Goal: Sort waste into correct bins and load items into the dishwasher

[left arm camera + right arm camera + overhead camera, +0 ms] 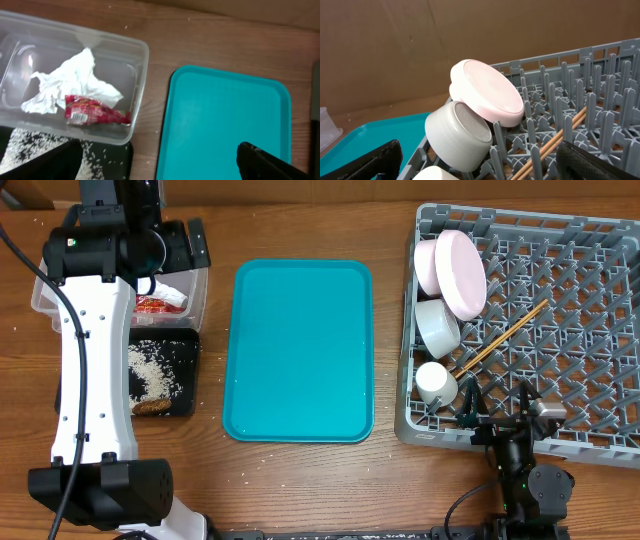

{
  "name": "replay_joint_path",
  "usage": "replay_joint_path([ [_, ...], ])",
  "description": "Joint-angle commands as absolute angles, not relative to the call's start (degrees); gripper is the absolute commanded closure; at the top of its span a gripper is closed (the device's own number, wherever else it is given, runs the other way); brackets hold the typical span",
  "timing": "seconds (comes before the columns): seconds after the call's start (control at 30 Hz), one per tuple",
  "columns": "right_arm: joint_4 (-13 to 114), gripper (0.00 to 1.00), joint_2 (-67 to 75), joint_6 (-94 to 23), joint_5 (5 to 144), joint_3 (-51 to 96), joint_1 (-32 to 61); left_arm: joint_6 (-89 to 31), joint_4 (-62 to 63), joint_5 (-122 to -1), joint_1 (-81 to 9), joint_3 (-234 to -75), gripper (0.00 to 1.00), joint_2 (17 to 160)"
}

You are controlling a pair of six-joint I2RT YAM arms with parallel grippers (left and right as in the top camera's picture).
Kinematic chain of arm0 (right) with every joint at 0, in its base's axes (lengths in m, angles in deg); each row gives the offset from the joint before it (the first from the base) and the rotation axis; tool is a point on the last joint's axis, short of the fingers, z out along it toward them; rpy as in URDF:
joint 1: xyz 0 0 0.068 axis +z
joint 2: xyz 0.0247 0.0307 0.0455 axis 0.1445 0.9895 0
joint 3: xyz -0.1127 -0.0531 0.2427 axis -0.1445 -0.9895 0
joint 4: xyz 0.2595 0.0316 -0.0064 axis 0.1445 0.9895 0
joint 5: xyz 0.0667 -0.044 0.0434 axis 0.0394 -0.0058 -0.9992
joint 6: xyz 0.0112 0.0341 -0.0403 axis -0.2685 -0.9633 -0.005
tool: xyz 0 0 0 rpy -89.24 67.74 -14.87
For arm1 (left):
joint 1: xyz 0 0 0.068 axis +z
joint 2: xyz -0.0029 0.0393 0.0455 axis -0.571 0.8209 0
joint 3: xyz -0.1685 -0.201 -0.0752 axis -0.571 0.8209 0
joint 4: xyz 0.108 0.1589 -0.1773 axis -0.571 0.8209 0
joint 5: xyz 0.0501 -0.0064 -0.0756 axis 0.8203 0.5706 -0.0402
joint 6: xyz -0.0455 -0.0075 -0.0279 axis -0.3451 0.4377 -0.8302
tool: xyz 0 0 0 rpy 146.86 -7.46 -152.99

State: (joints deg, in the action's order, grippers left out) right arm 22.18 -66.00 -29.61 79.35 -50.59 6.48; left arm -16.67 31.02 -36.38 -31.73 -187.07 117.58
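Observation:
In the left wrist view the clear bin (142,55) holds crumpled white paper (70,82) and a red-and-white wrapper (95,111). Beside it, the black bin (190,385) holds rice (152,368) and a brown lump (150,406). My left gripper (160,165) hangs open above the gap between these bins and the teal tray, holding nothing. The grey dishwasher rack (560,330) carries pink plates (455,270), a bowl (437,327), a cup (435,382) and chopsticks (505,335). My right gripper (480,167) stands open and empty at the rack's near edge, facing the bowl (455,135).
A teal serving tray (300,350) lies bare between the bins and the rack. A few rice grains dot the wooden table around the black bin. The left arm's white body (95,360) covers part of both bins from above.

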Motion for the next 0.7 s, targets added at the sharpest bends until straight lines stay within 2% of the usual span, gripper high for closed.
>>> replay_joint_path([
  [0.0,22.0,0.0,-66.67,-29.56,80.11,-51.18,6.75,-15.46,33.03,-34.45,-31.82,-187.62,0.0,114.93],
  [0.13,22.0,0.0,-66.67,-29.58,80.11,-51.18,6.75,-15.79,30.6,-35.55,-32.38,-186.05,0.0,109.99],
  [0.27,22.0,0.0,-66.67,-29.56,80.11,-51.18,6.75,-15.73,18.3,-35.79,-33.48,-177.0,0.0,101.53],
  [0.67,22.0,0.0,-66.67,-29.56,80.11,-51.18,6.75,-15.09,-10.38,-36.05,-32.58,-132.08,0.0,65.67],
])
